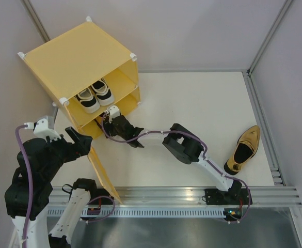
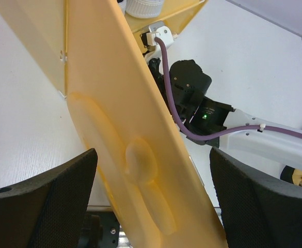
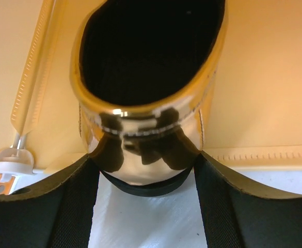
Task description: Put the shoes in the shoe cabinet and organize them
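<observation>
Right hand [image 3: 144, 160] grips one gold slip-on [image 3: 140, 121], second slip-on [image 1: 242, 151] outside, two sneakers [image 1: 102, 92] shelved.

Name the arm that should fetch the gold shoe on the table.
Right: the gold shoe lies near its base. The left gripper straddles the cabinet door. The right gripper must first release its held shoe.

Sneakers [image 1: 95, 94] inside cabinet [image 1: 73, 57], upper shelf
</observation>
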Available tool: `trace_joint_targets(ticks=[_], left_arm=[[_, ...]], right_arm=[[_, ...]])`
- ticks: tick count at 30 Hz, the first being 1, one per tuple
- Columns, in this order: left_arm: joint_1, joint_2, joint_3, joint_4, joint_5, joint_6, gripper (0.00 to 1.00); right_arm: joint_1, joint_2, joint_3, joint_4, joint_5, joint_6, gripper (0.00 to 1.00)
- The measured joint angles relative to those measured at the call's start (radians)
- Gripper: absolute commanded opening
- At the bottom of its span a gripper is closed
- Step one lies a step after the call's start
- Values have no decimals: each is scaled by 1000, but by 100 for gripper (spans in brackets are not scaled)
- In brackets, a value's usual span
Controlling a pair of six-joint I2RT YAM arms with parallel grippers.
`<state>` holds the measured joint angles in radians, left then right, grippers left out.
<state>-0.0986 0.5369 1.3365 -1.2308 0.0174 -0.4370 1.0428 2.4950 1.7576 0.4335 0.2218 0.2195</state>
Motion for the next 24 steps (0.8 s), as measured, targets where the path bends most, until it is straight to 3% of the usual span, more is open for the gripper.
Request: trace_joint_targets(ticks=[5,18,19,24], left_arm=[[0,4,5,-4,-8,0,92],[0,26,15,-9,-19,0,91],[0,26,16,-9,-19,0,91],[0,32,19,-11,-20,0,91]], right_arm=[[-20,8,13,-19,-44,53,25],[-47,25,82,-89,-80,70,31],[-50,25,85,-94,-85,69,39],[-52,25,77,-86,-90,65,58]])
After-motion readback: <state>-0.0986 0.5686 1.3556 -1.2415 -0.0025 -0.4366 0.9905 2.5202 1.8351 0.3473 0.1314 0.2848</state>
